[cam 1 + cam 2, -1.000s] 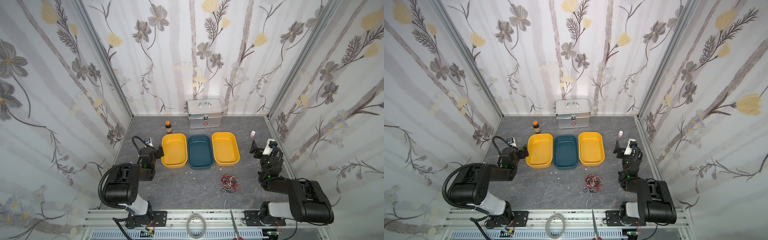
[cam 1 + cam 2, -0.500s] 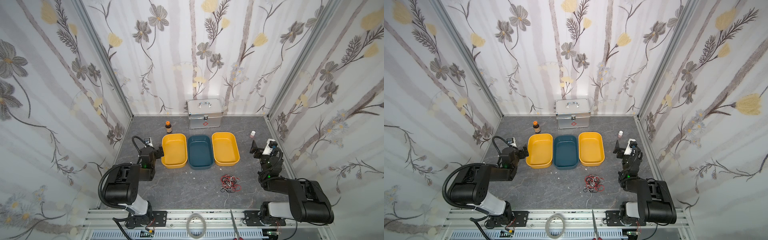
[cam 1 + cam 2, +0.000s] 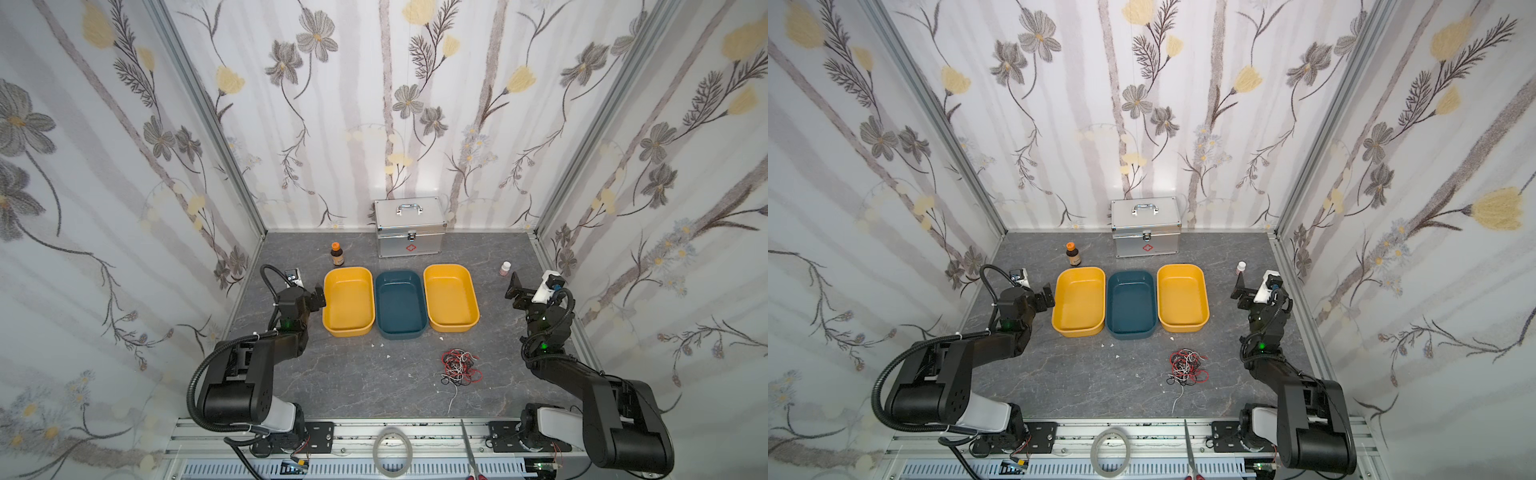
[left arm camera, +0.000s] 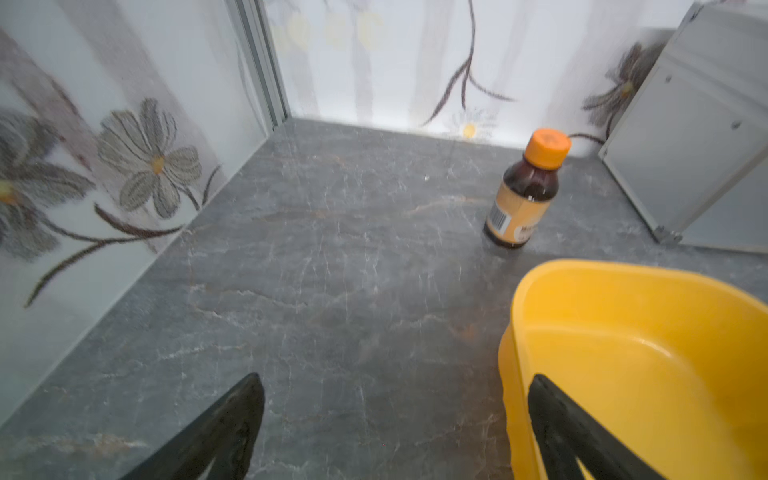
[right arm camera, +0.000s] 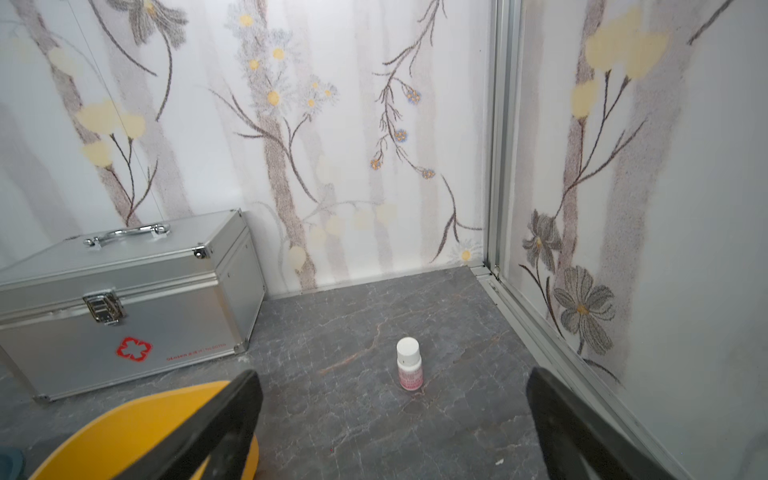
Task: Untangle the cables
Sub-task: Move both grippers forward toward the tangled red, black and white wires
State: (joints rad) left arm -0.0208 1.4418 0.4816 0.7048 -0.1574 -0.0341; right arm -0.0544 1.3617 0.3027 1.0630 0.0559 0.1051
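Tangled red, white and black cables (image 3: 1185, 368) lie on the table (image 3: 1084, 374) toward its front edge, near the right yellow tray (image 3: 1183, 327), well apart from the left gripper (image 3: 1047, 296) and the right gripper (image 3: 1241, 291)

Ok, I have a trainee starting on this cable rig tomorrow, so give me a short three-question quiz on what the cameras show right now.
1. True or false: the cables lie in a tangle on the table, on the near side of the right-hand yellow tub.
2. What stands on the table ahead of the right gripper?
A) a brown bottle
B) a white-capped bottle
C) a roll of tape
3. In a few words: is the left gripper holding anything?

Key
1. True.
2. B.
3. No, it is open and empty.
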